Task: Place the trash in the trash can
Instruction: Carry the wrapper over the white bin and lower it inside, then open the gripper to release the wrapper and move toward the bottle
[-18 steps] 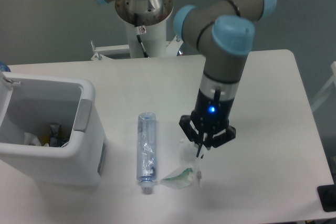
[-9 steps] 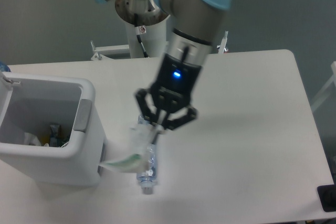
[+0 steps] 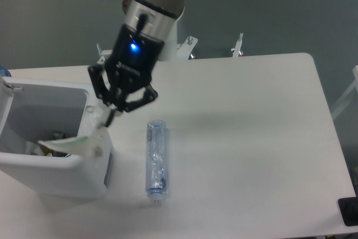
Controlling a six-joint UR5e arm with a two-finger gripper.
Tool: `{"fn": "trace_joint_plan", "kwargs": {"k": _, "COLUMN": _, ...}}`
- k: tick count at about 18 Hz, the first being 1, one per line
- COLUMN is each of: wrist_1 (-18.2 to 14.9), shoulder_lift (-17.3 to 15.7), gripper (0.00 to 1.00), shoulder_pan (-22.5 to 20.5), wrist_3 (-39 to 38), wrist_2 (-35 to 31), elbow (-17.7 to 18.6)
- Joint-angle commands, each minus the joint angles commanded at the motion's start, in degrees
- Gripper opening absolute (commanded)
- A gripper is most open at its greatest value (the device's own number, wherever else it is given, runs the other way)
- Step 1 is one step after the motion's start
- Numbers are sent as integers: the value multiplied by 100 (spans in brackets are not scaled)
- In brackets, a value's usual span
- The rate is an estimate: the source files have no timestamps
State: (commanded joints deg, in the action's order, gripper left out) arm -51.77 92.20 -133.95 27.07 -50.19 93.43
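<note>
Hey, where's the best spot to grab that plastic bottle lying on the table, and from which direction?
Probably from straight above, closing across the middle of the bottle. It lies flat, its long axis running toward the camera, cap at the near end, so its narrow sides face left and right with bare table on both. The trash can stands apart on its left, leaving room for a finger.

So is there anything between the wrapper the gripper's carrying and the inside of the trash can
Nothing visible blocks it. The gripper holds the wrapper at the trash can's near rim, partly over the open top. The bottle lies on the table, off to the side.
</note>
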Motion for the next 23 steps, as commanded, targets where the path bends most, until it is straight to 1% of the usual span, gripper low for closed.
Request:
{"fn": "trace_joint_plan", "kwargs": {"k": 2, "wrist_1": 0, "shoulder_lift": 9, "gripper": 0, "shoulder_pan": 167, "wrist_3": -18, "wrist_2": 9, "elbow": 9}}
{"fn": "trace_joint_plan", "kwargs": {"k": 4, "wrist_1": 0, "shoulder_lift": 61, "gripper": 0, "shoulder_pan": 246, "wrist_3": -18, "wrist_2": 9, "elbow": 61}}
{"fn": "trace_joint_plan", "kwargs": {"k": 6, "wrist_1": 9, "shoulder_lift": 140, "gripper": 8, "shoulder_pan": 299, "wrist_3": -9, "wrist_2": 9, "elbow": 53}}
{"fn": "trace_joint_plan", "kwargs": {"k": 7, "wrist_1": 26, "shoulder_lift": 158, "gripper": 9, "shoulder_pan": 308, "wrist_3": -9, "wrist_2": 9, "elbow": 62}}
{"fn": "trace_joint_plan", "kwargs": {"k": 8, "wrist_1": 44, "shoulder_lift": 176, "gripper": 15, "shoulder_pan": 334, "wrist_3": -9, "wrist_2": 9, "elbow": 62}}
{"fn": "trace_joint_plan", "kwargs": {"k": 9, "wrist_1": 44, "shoulder_lift": 184, "gripper": 32, "shoulder_pan": 343, "wrist_3": 9, "wrist_2": 9, "elbow": 62}}
{"fn": "trace_joint_plan", "kwargs": {"k": 10, "wrist_1": 61, "shoulder_lift": 202, "gripper": 61, "shoulder_pan": 343, "wrist_3": 44, "wrist_2": 9, "elbow": 62}}
{"fn": "trace_joint_plan", "kwargs": {"k": 11, "wrist_1": 105, "shoulder_lift": 246, "gripper": 75, "shoulder_pan": 343, "wrist_3": 87, "wrist_2": 9, "elbow": 62}}
{"fn": "trace_joint_plan", "kwargs": {"k": 13, "wrist_1": 132, "shoulder_lift": 272, "gripper": 83, "shoulder_pan": 343, "wrist_3": 123, "wrist_2": 0, "elbow": 62}}
{"fn": "trace_joint_plan", "kwargs": {"k": 16, "wrist_1": 123, "shoulder_lift": 299, "gripper": 84, "shoulder_pan": 274, "wrist_3": 132, "wrist_2": 0, "elbow": 53}}
{"fn": "trace_joint_plan", "kwargs": {"k": 18, "wrist_1": 123, "shoulder_lift": 290, "gripper": 85, "shoulder_pan": 37, "wrist_3": 106, "wrist_2": 0, "elbow": 36}}
{"fn": "trace_joint_plan", "kwargs": {"k": 21, "wrist_1": 106, "shoulder_lift": 325, "gripper": 88, "shoulder_pan": -376, "wrist_3": 53, "wrist_2": 9, "elbow": -131}}
{"fn": "trace_joint_plan", "kwargs": {"k": 23, "wrist_1": 97, "shoulder_lift": 535, "gripper": 91, "shoulder_pan": -587, "wrist_3": 35, "wrist_2": -35, "elbow": -280}}
